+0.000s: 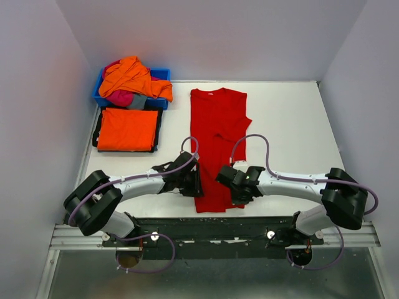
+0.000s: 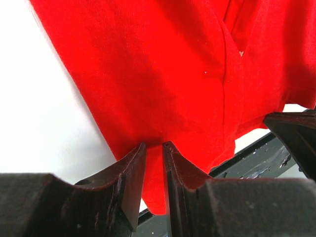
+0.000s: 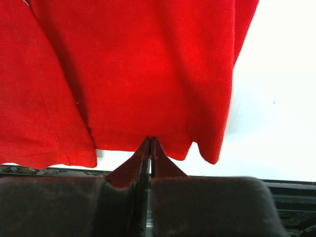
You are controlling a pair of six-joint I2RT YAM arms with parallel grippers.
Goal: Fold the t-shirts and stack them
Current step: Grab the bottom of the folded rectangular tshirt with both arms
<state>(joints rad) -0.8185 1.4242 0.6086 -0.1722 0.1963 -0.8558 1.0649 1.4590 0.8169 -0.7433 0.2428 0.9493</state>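
The red shirt (image 1: 215, 137) lies on the white bench (image 1: 287, 124) at its centre. It is folded into a long narrow strip, with the collar toward 12 o'clock and the hem toward 6 o'clock, close to the near edge.

The left gripper (image 2: 154, 146) is at the hem's 9 o'clock corner. Its fingers stand a narrow slit apart, with red cloth caught between them. The right gripper (image 3: 150, 140) is at the 3 o'clock side of the same hem. Its fingers are pressed together, nipping the very edge of the cloth.

At 10 o'clock on the bench a folded orange shirt (image 1: 128, 129) lies flat. Just beyond it, toward 12 o'clock, a blue bin (image 1: 163, 73) holds a loose orange shirt (image 1: 131, 78) heaped over a pink shirt (image 1: 120, 98) and a grey shirt (image 1: 138, 101).
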